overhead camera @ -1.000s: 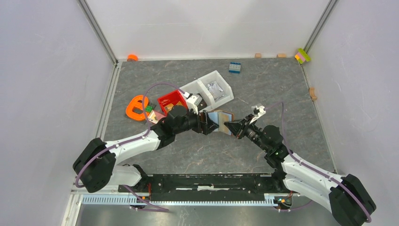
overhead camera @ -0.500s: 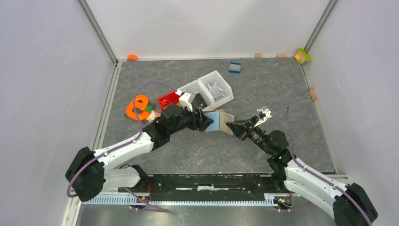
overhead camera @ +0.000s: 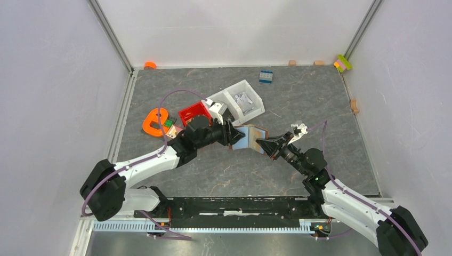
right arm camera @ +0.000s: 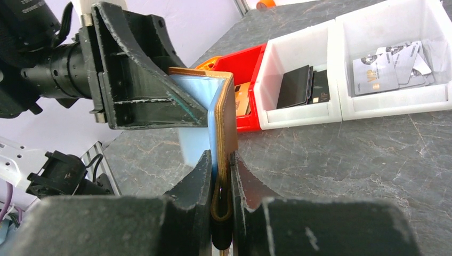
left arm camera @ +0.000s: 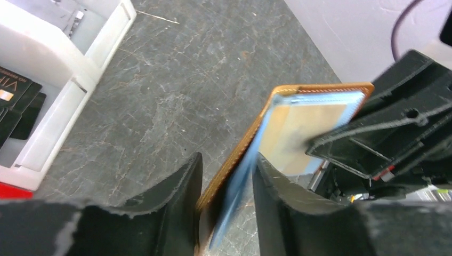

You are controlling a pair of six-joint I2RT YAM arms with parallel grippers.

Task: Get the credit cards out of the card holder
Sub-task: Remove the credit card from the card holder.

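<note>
Above the counter [overhead camera: 330, 106], the right gripper [right arm camera: 221, 160] clamps the brown card holder [right arm camera: 230, 117]; the left gripper [left arm camera: 228, 162] straddles its pale blue-lined flap [left arm camera: 240, 181], grip unclear.

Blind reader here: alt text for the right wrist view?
The right gripper, jaws shut, pinches the brown card holder by its near edge, a pale blue lining inside; the left gripper straddles its far end. White bins stand behind.
</note>
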